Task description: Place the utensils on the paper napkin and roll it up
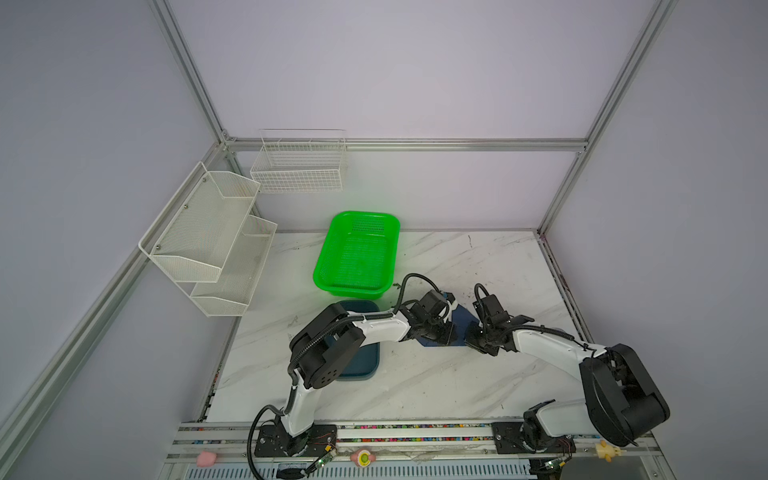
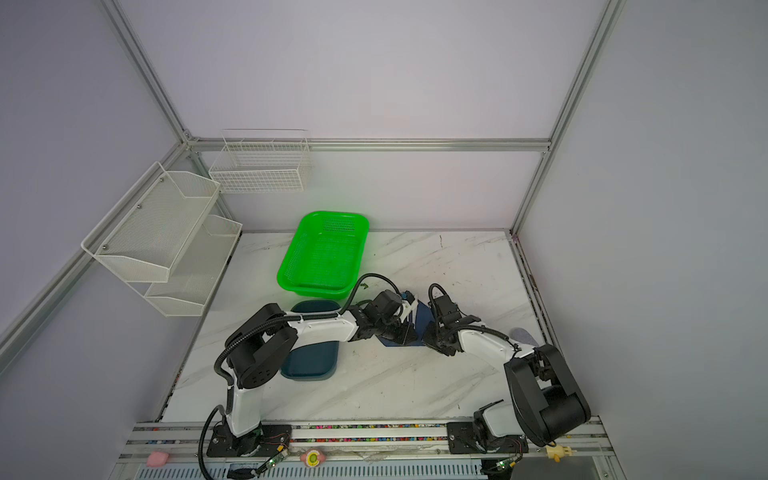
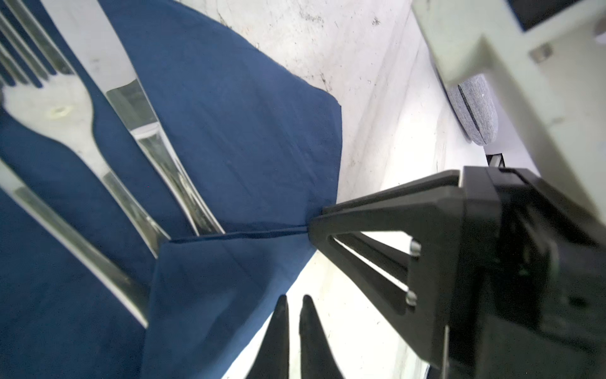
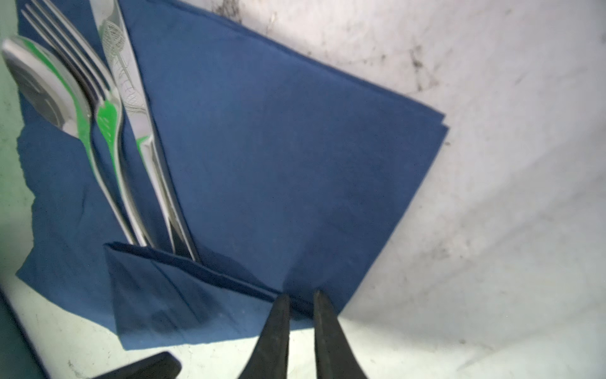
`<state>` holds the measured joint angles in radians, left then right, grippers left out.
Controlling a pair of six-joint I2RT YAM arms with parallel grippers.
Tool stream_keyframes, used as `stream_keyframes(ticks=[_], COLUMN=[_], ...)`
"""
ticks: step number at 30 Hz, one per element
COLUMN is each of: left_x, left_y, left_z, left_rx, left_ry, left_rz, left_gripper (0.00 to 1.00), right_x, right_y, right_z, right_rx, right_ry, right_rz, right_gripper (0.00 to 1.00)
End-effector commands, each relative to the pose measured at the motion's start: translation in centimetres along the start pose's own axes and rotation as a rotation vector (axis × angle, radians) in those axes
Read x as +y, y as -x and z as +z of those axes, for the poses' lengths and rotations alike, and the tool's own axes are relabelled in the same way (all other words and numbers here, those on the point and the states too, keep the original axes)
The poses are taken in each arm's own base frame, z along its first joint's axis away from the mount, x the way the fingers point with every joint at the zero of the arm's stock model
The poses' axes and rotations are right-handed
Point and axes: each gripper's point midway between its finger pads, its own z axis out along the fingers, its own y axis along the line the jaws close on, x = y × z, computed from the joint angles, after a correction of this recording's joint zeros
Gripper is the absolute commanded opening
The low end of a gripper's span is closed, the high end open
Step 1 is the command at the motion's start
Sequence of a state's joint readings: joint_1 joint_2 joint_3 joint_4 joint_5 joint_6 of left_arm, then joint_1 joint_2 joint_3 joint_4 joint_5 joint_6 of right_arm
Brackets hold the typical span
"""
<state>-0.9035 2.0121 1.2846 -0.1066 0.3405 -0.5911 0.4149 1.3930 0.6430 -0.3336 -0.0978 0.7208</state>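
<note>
1. Navy napkin (image 4: pixel 295 164): lies on marble table (image 4: pixel 492 229), corner folded over fork (image 4: pixel 108 108), spoon (image 4: pixel 42 82), knife (image 4: pixel 131 92) handles.
2. Right gripper (image 4: pixel 301 295): clamps the fold.
3. Left gripper (image 3: pixel 295 300): sits closed, empty, at napkin's edge.

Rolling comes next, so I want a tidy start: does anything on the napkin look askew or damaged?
Yes. The spoon bowl seems to poke past the napkin edge, and that edge beside it looks ragged and crumpled. The fork and knife lie on it, handles tucked under the folded corner.
</note>
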Motion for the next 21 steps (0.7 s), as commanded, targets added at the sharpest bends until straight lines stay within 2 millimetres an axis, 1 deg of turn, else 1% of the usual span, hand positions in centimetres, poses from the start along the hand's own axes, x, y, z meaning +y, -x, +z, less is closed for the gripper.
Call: stream_keyframes(ticks=[1, 4, 8, 13, 18, 21], left_x=[-2.2, -2.2, -2.0, -2.2, -1.7, -2.3], left_y=[2.9, 2.7, 2.4, 2.4, 2.3, 2.6], left_z=[-0.4, 0.0, 0.5, 0.5, 0.7, 0.4], left_rx=[-0.059, -0.047, -0.029, -0.029, -0.022, -0.037], left_ry=[-0.026, -0.02, -0.01, -0.014, 0.004, -0.019], left_rz=[0.033, 0.036, 0.029, 0.037, 0.032, 0.037], left_gripper=[0.07, 0.0, 0.0, 0.0, 0.0, 0.0], right_x=[-1.0, -1.0, -1.0, -1.0, -1.1, -1.1], right_y=[-0.7, -0.8, -0.8, -0.8, -0.8, -0.8], right_z=[0.0, 0.0, 0.0, 0.0, 0.0, 0.0], right_rx=[0.02, 0.022, 0.02, 0.021, 0.024, 0.024], right_ry=[-0.025, -0.026, -0.026, -0.026, -0.026, -0.029], right_rz=[0.017, 0.018, 0.017, 0.019, 0.018, 0.02], right_gripper=[0.19, 0.19, 0.19, 0.19, 0.19, 0.19])
